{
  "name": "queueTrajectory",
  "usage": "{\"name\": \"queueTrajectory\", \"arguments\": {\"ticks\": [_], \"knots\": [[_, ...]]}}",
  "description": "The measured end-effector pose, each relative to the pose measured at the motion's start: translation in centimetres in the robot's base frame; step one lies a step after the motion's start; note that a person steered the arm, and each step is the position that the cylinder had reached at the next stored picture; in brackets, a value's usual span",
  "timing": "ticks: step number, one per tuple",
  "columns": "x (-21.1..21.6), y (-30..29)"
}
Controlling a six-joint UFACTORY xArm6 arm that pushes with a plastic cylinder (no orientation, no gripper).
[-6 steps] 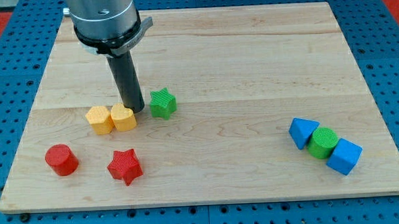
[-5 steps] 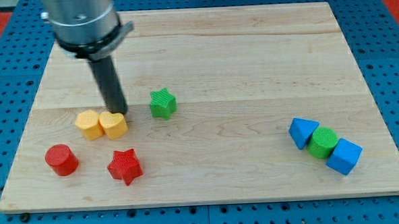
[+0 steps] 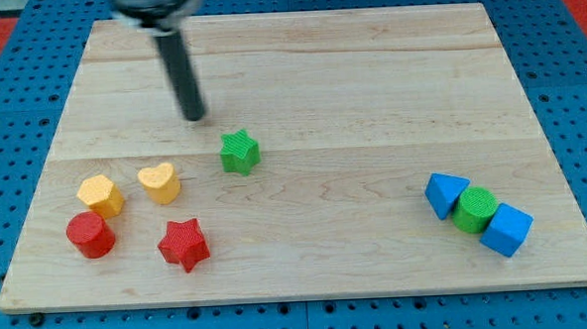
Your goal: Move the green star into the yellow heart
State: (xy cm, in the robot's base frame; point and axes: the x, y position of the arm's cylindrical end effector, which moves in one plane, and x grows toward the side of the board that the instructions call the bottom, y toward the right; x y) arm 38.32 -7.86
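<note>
One ridged green star (image 3: 239, 152) sits flat, apart from yellow heart (image 3: 160, 182).

No text, label, brand, number or sign can be read anywhere: the wooden counter (image 3: 370, 102) is plain and unprinted, and the coloured blocks lying on it carry no markings at all.
</note>
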Motion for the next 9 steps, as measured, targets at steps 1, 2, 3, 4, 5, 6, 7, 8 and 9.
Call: {"name": "queueTrajectory", "arguments": {"ticks": [1,2,3,4,5,6,7,8,9], "knots": [[2.1,5.9],[5.7,5.2],[6.8,1.5],[5.3,-1.8],[5.3,-5.2],[9.8,-6.7],[10.0,-3.7],[11.8,6.5],[18.4,4.3]]}}
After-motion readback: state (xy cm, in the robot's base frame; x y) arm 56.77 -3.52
